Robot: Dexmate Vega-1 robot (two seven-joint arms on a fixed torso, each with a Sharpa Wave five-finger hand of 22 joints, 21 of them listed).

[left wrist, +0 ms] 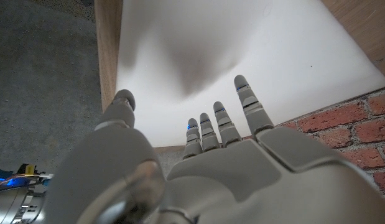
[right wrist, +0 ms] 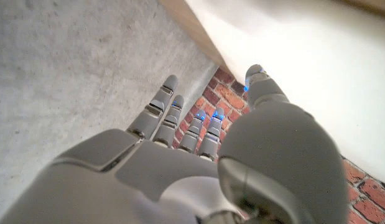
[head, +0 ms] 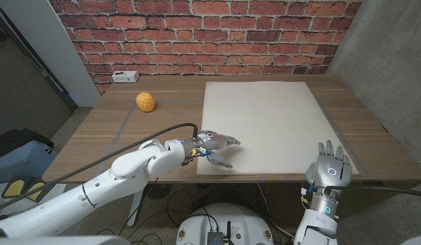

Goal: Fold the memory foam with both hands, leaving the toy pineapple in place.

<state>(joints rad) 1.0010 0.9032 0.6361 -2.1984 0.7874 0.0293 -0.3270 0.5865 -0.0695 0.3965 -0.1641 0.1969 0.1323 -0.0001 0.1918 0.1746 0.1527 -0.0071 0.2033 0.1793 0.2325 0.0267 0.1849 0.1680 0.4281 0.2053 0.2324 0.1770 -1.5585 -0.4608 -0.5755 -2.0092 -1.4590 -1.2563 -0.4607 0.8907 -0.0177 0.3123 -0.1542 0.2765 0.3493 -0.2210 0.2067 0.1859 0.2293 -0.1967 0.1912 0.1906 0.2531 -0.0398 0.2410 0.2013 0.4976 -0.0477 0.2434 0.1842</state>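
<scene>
White memory foam (head: 264, 122), yellow toy pineapple (head: 146, 102), brown wooden table (head: 156, 126), red brick wall (head: 196, 34).

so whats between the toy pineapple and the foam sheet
Only bare wooden table, seen in the head view. The toy pineapple sits apart from the memory foam.

white memory foam (head: 264, 126): a thin rectangular sheet, unfolded, lying flat on the right half of the tabletop (head: 162, 126). toy pineapple (head: 146, 102): small, yellow, resting well apart, to the sheet's left.
</scene>
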